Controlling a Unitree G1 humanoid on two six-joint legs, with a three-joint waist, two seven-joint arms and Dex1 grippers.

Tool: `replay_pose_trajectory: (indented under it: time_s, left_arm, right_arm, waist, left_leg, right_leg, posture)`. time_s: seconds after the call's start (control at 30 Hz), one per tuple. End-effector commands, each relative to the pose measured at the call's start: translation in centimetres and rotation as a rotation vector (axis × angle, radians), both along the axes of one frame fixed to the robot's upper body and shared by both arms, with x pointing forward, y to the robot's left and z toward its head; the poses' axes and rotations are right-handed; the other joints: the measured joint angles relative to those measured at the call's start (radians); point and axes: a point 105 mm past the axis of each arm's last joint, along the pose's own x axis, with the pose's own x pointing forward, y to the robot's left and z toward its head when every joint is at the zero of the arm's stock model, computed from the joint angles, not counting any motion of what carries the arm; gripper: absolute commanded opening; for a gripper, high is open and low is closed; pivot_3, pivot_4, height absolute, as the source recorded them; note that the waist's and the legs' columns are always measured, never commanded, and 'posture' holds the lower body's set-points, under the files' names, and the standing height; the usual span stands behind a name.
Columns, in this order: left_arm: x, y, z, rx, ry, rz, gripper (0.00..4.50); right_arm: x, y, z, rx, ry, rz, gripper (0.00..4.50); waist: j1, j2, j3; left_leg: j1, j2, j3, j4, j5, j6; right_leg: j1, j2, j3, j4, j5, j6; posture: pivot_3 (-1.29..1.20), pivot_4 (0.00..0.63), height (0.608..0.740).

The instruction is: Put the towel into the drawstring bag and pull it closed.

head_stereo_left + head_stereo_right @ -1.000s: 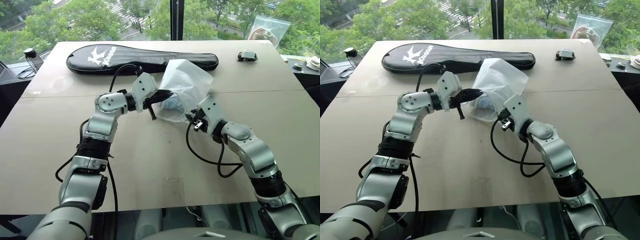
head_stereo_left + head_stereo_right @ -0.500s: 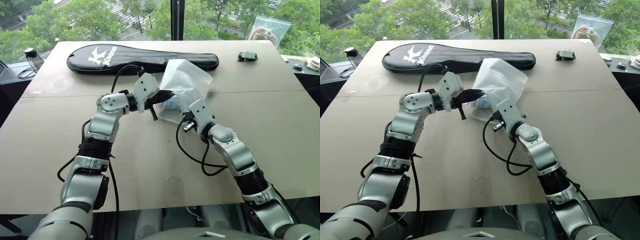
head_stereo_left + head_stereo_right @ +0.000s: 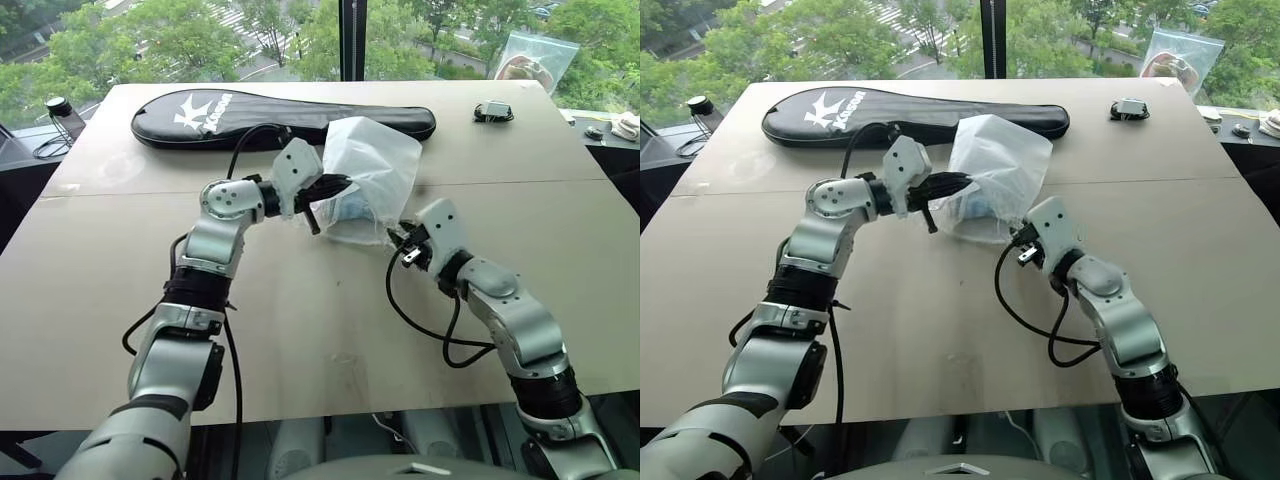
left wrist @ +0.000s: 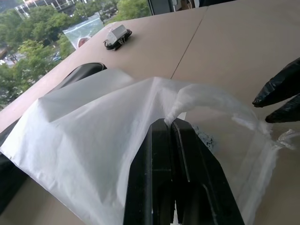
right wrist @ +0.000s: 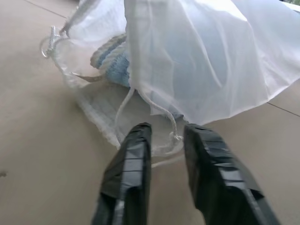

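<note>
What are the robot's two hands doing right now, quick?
Left gripper: shut, pinching the drawstring bag at its edge.
Right gripper: open, holding nothing, right by the bag's white cord.

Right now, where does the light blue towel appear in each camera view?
Left eye view: towel inside the drawstring bag, centre.
Right eye view: same place.
Left wrist view: I cannot make it out.
Right wrist view: inside the bag's mouth.
Shared landmark: the bag.

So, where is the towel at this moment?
The towel lies inside the drawstring bag, near the middle of the table, just in front of the black racket cover. The left gripper pinches the bag's edge.
</note>
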Motion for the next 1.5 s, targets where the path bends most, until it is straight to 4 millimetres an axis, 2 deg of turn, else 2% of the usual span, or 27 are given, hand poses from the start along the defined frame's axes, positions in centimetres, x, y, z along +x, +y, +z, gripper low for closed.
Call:
replay_pose_trajectory:
  time_s: [0.03,0.17,0.27,0.5,0.57,0.73,0.9,1.0,1.1,1.13,1.27,1.5]
  left_arm:
    - [0.1,-0.2,1.6,-0.017,-0.045,-0.009,0.00]
    - [0.2,-0.1,1.6,-0.015,-0.046,-0.009,0.00]
    - [0.2,0.0,1.6,-0.010,-0.050,-0.009,0.00]
    - [0.1,0.4,1.7,-0.003,-0.057,-0.009,0.00]
    - [0.1,0.6,1.7,-0.004,-0.057,-0.007,0.00]
    - [0.1,0.8,1.7,-0.001,-0.060,0.000,0.00]
    - [0.0,0.9,1.6,0.001,-0.065,0.002,0.00]
    - [-0.1,1.1,1.6,0.004,-0.067,0.005,0.00]
    - [0.0,1.5,1.5,0.005,-0.066,0.015,0.00]
    - [0.0,1.6,1.5,0.004,-0.066,0.021,0.00]
    - [0.3,2.2,1.5,-0.001,-0.062,0.044,0.00]
    - [0.6,2.1,1.5,-0.019,-0.057,0.054,0.00]
  right_arm:
    - [-0.8,-0.2,1.2,0.011,-0.030,0.020,2.65]
    - [-0.2,-1.3,0.3,-0.017,-0.008,-0.027,2.65]
    - [0.7,-2.2,-1.1,-0.058,0.021,-0.066,2.65]
    - [3.2,-3.5,-2.3,-0.120,0.011,-0.113,2.65]
    - [3.6,-3.4,-2.2,-0.111,-0.001,-0.108,2.65]
    - [4.5,-1.2,-1.8,-0.066,-0.042,-0.032,2.65]
    - [4.4,0.3,-1.7,-0.046,-0.072,0.044,2.65]
    - [4.5,0.5,-1.9,-0.052,-0.075,0.052,1.76]
    - [4.5,0.9,-1.8,-0.029,-0.087,0.071,0.33]
    - [4.5,1.0,-1.8,-0.022,-0.089,0.072,0.07]
    - [3.9,0.2,-1.0,0.023,-0.103,0.044,0.07]
    - [0.8,-3.0,0.0,0.011,-0.094,-0.012,0.07]
  waist:
    - [0.001,0.000,0.000]
    - [0.001,0.000,0.000]
    - [0.001,0.000,0.000]
    - [-0.001,0.000,0.000]
    - [-0.001,0.000,0.000]
    - [-0.001,0.000,0.000]
    - [0.000,0.000,0.000]
    - [0.000,0.000,0.000]
    - [0.000,0.000,0.000]
    - [0.000,0.000,0.000]
    - [0.000,0.000,0.000]
    - [0.006,0.001,0.000]
  left_leg:
    - [0.000,0.000,0.000,0.000,0.000,0.000]
    - [0.000,0.000,0.000,0.000,0.000,0.000]
    - [0.000,0.000,0.000,0.000,0.000,0.000]
    - [0.001,0.000,0.001,0.000,0.000,0.000]
    - [0.000,0.000,0.001,0.000,0.000,0.000]
    - [0.000,0.000,0.001,0.000,0.000,0.000]
    - [0.000,0.000,0.001,0.000,0.000,0.000]
    - [0.000,0.000,0.001,0.000,0.000,0.000]
    - [0.000,0.000,0.001,0.000,0.000,0.000]
    - [0.000,0.000,0.001,0.000,0.000,0.000]
    - [0.000,0.000,0.001,0.000,0.000,0.000]
    - [0.000,0.000,0.000,0.000,0.000,0.000]
  right_leg:
    - [0.000,0.000,0.000,0.000,0.000,0.000]
    - [0.000,0.000,0.000,0.000,0.000,0.000]
    - [0.000,0.000,0.000,0.000,0.000,0.000]
    - [0.000,0.000,0.001,0.000,0.000,0.000]
    - [0.000,0.000,0.000,0.000,0.000,0.000]
    - [0.000,0.000,0.001,0.000,0.000,0.000]
    - [0.000,0.000,0.000,0.000,0.000,0.000]
    - [0.000,0.000,0.001,0.000,0.000,0.000]
    - [0.000,0.000,0.000,0.000,0.000,0.000]
    - [0.000,0.000,0.000,0.000,0.000,0.000]
    - [0.000,0.000,0.000,0.000,0.000,0.000]
    - [0.000,-0.001,0.000,0.000,0.000,0.000]
  posture:
    - [0.00,0.150,0.740]
    - [0.00,0.150,0.740]
    - [0.00,0.150,0.740]
    - [0.00,0.150,0.740]
    - [0.00,0.150,0.740]
    - [0.00,0.150,0.740]
    - [0.00,0.150,0.740]
    - [0.00,0.150,0.740]
    - [0.00,0.150,0.740]
    - [0.00,0.150,0.740]
    - [0.00,0.150,0.740]
    - [0.00,0.150,0.740]
